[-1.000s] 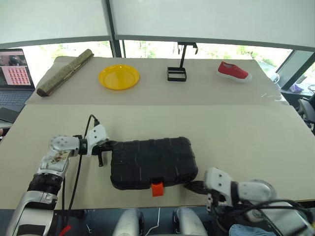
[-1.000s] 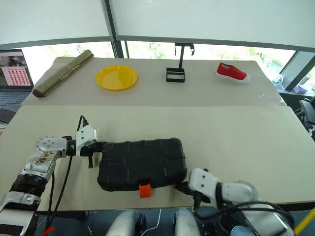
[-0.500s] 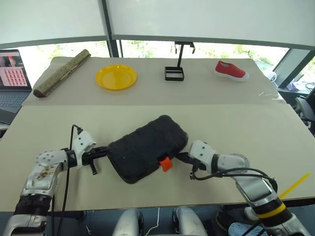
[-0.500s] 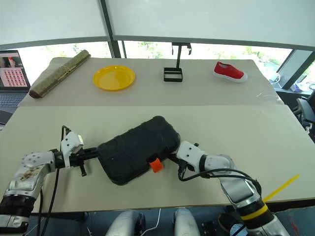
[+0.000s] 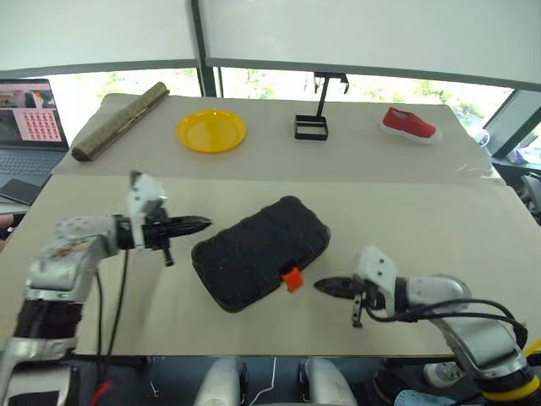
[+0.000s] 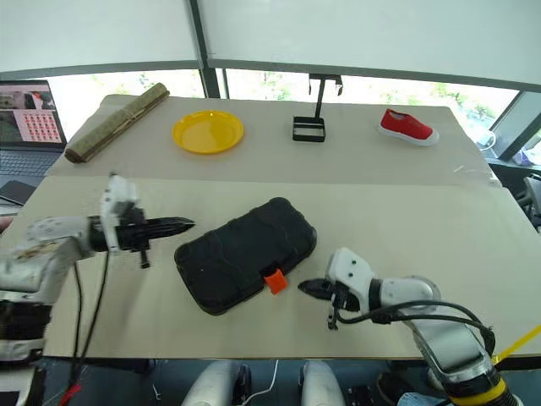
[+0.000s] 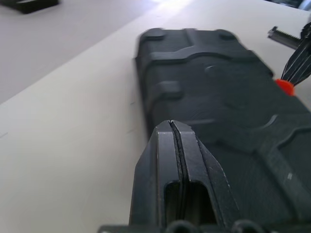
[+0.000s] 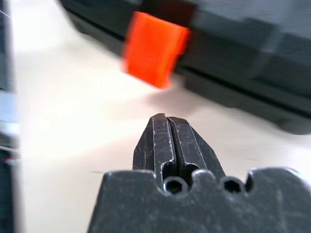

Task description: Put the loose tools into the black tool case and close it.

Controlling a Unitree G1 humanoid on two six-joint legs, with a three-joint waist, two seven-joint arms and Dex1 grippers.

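From the head views, our left claw (image 5: 201, 224) and right claw (image 5: 325, 286), both pinched shut and empty, flank the closed black tool case (image 5: 260, 252), which lies askew between them.

The right wrist view adds the orange latch (image 8: 154, 48) just ahead, apparently unfastened; pressing it comes next.

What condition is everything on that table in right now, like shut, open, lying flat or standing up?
black tool case: closed, lying flat, askew on the table.
orange latch: on the case's near edge.
left gripper: fingers shut, empty, beside the case.
right gripper: fingers shut, empty, near the latch.
yellow plate: empty.
red shoe: resting on its sole.
black wire stand: upright.
rolled mat: rolled up, lying.
laptop: open, screen lit.
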